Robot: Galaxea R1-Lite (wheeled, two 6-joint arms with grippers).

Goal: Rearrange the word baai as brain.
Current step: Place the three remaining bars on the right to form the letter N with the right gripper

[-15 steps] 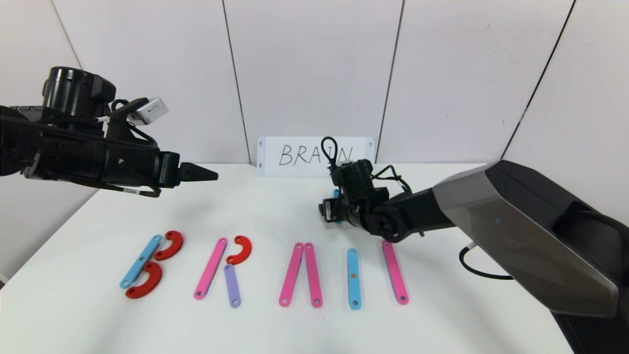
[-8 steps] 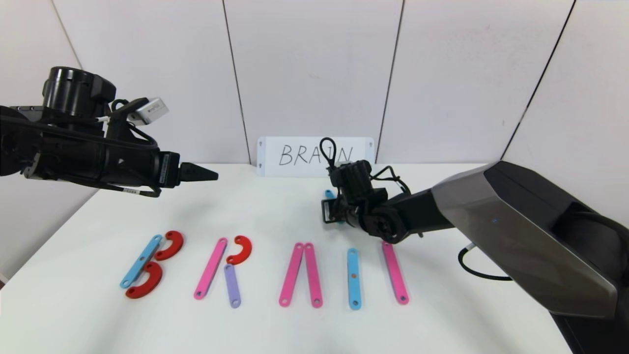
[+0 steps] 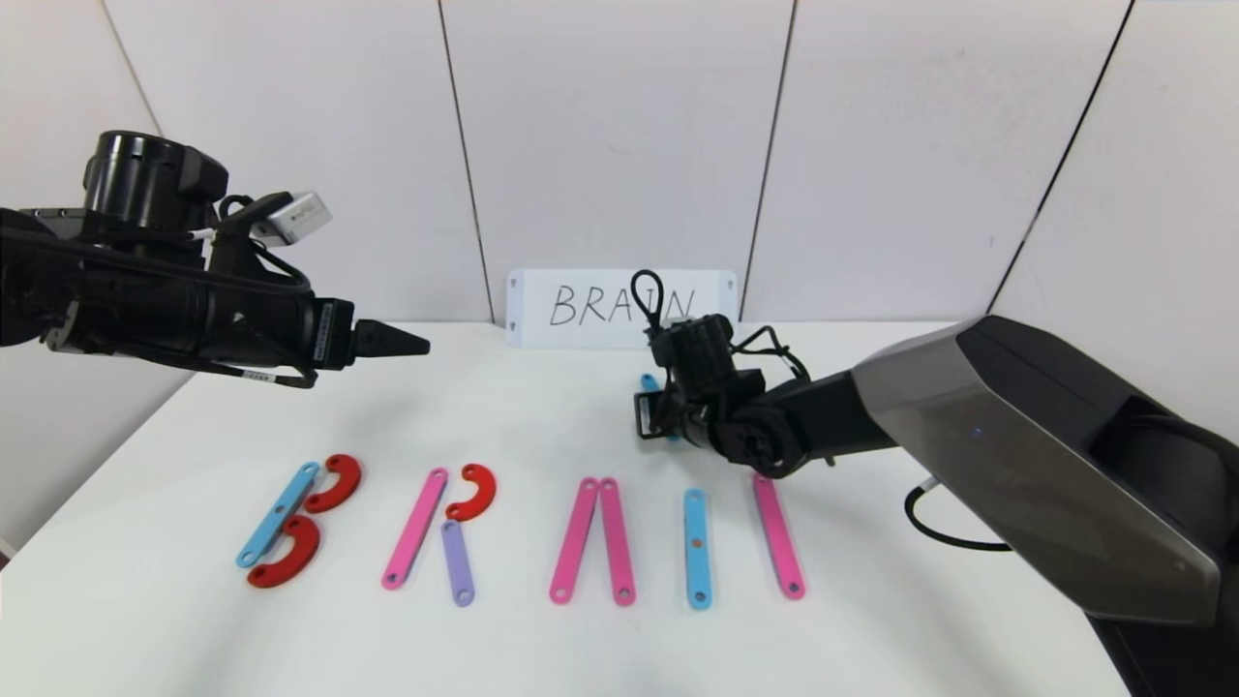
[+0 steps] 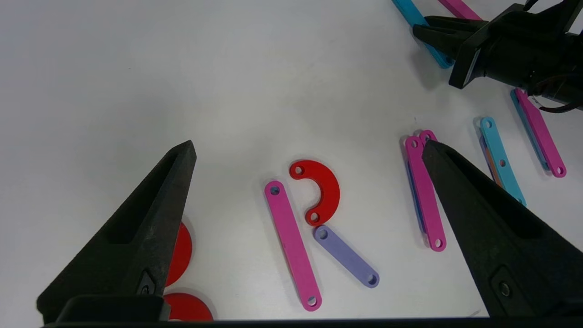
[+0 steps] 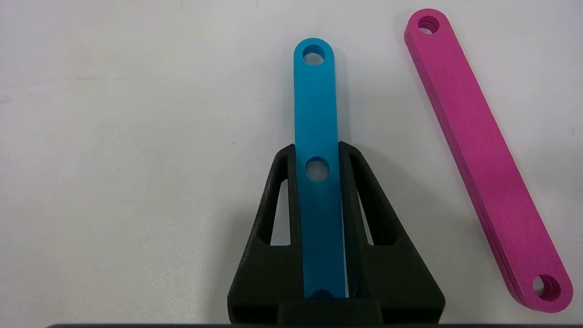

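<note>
B, R, A and I lie formed on the table (image 3: 542, 407); N has one pink bar (image 3: 777, 534). The right gripper (image 5: 317, 155) clamps a blue bar (image 5: 314, 105) between its jaws, for the N. The left gripper (image 4: 309, 150) hangs wide apart, empty.

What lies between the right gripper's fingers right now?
A light-blue bar sits between the two fingers of the right gripper, which is shut on its edges, shown plainly in the right wrist view. A pink bar lies beside it, apart.
</note>
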